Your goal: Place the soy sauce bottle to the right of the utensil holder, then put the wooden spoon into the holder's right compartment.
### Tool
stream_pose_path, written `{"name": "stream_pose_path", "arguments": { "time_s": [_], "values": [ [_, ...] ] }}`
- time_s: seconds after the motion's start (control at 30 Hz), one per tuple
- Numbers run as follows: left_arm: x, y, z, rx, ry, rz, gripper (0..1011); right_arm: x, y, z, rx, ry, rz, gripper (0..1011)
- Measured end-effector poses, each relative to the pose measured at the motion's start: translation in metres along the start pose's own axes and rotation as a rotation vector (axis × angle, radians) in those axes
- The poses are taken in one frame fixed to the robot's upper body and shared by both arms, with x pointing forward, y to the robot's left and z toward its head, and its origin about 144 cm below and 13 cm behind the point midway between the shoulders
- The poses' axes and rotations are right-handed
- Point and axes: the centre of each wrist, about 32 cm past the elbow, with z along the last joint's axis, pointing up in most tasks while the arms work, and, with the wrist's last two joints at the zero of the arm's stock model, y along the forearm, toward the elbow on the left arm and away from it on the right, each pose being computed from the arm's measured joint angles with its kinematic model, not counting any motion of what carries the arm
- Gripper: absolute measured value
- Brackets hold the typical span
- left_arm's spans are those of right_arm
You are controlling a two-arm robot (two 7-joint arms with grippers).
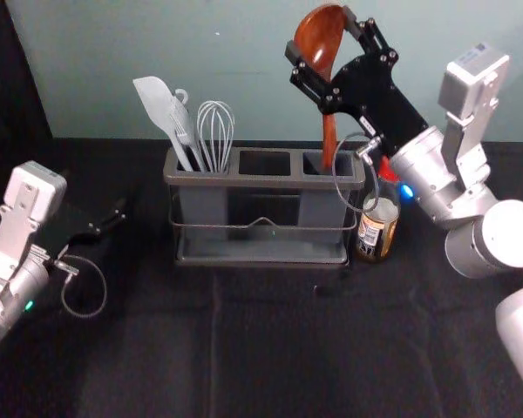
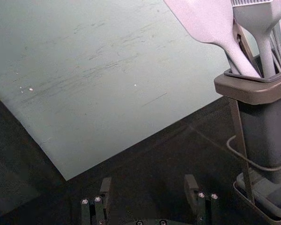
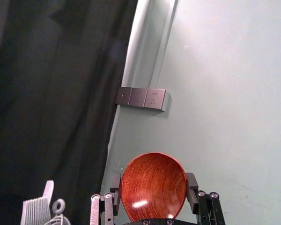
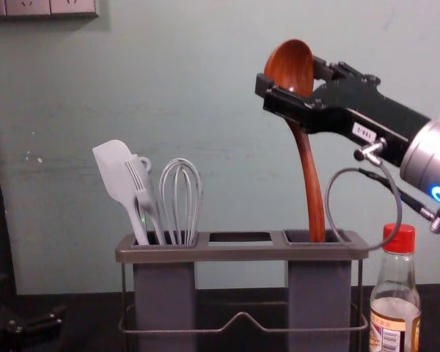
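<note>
**Spoon tip in, bowl held high**

Reddish-brown wooden spoon (image 1: 329, 131) near upright, handle tip inside grey holder's (image 1: 260, 181) right compartment (image 1: 312, 165). Right gripper (image 1: 321, 33) above, jaws bowl-wide, clamping it. Likely next: straight down, clearing rim. Red-capped glass bottle (image 1: 379, 228) close right. Left gripper (image 2: 147, 190) parked left, wide, empty.

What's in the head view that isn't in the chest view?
Head view, not chest view: the holder's bottom tray and the white part of the left arm.

Chest view, not head view: the wall sockets.

Both: the utensil holder with the whisk and spatula, the soy sauce bottle on its right, the left gripper off to its left, and the right gripper above, jaws closed on the wooden spoon.
</note>
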Motion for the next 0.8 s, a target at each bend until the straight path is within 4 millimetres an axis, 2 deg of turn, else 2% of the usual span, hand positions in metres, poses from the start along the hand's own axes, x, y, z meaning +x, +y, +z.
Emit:
{"name": "stream_pose_path", "arguments": {
  "time_s": [0.8],
  "values": [
    [0.000, 0.000, 0.000, 0.000, 0.000, 0.000, 1000, -0.026, -0.034, -0.034, -0.014, 0.073, -0.028, 838]
  ]
}}
